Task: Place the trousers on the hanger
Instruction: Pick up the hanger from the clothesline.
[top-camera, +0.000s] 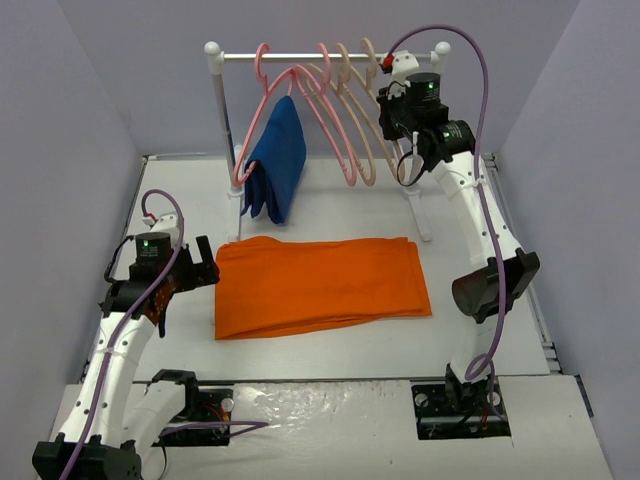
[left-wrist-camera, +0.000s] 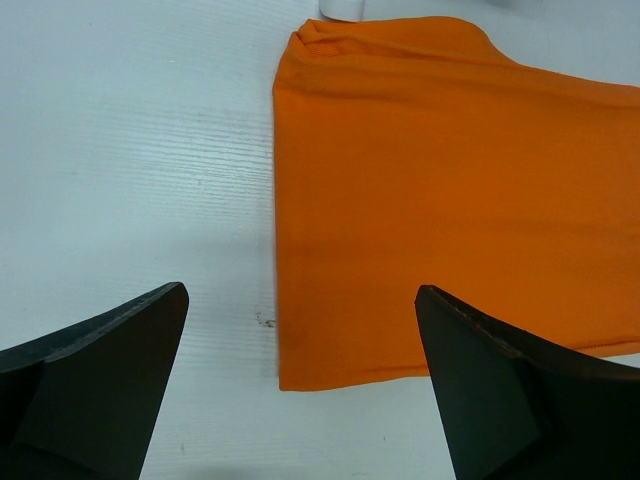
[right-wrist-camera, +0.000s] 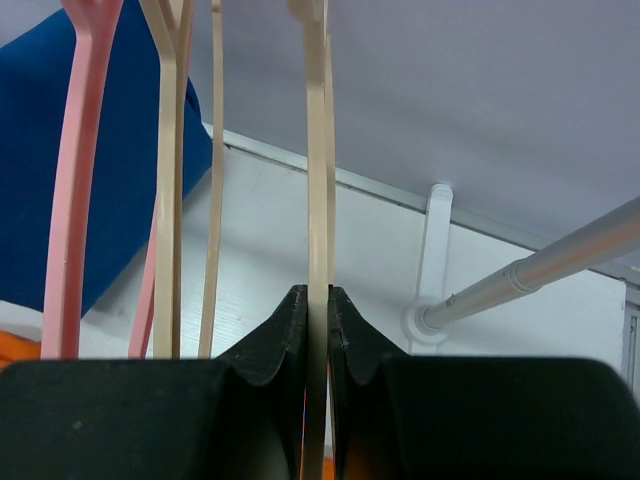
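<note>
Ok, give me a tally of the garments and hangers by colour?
Orange trousers: 1
Dark blue garment: 1
Pink hangers: 2
Cream-beige hangers: 2, one clamped in the right gripper
Total: 6

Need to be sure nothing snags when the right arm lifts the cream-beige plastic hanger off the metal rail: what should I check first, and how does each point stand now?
1. Right gripper shut on the cream-beige plastic hanger: ok, the jaws pinch its thin bar from both sides.
2. Held hanger apart from the next beige hanger: ok, a gap shows between them.
3. Purple cable clear of the silver metal rail: cannot tell, it arcs close past the rail's end.
4. Bright orange cloth trousers lying flat and folded: ok.
5. Left gripper open over the trousers' edge: ok.
</note>
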